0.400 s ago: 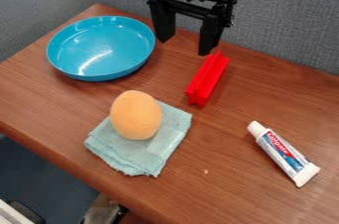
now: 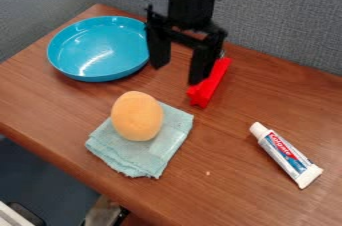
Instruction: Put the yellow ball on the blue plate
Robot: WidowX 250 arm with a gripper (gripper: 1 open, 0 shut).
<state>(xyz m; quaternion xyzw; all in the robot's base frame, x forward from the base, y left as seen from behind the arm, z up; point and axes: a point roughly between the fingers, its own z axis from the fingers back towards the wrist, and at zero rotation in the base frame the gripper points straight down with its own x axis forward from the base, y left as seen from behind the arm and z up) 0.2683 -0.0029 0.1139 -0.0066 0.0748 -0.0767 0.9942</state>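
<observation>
Hovering above the worktop with its jaws spread wide and nothing between them, the gripper (image 2: 186, 68) points straight down, its two dark fingers hanging just above the far end of a red block (image 2: 207, 80). The yellow ball (image 2: 136, 116) lies nearer the camera than the jaws and slightly to the left in the view, with a stretch of bare wood between them. It rests on a pale teal folded cloth (image 2: 140, 140), touching it and roughly centred on its far half. The ball is slightly egg-shaped; its longer axis appears to stand nearly upright, though the difference is small and hard to judge from this angle. The coming move probably turns on carrying the open jaws toward the camera until they straddle the ball, then lowering them.

The blue plate (image 2: 100, 50) sits to the left of the ball and farther from the camera, well apart from the cloth, and nothing lies in it. A toothpaste tube (image 2: 286, 153) lies to the right of the ball, clear of any likely path. The worktop (image 2: 54, 95) is brown wood-grain laminate, and a grey textured wall (image 2: 287, 10) stands behind it.
</observation>
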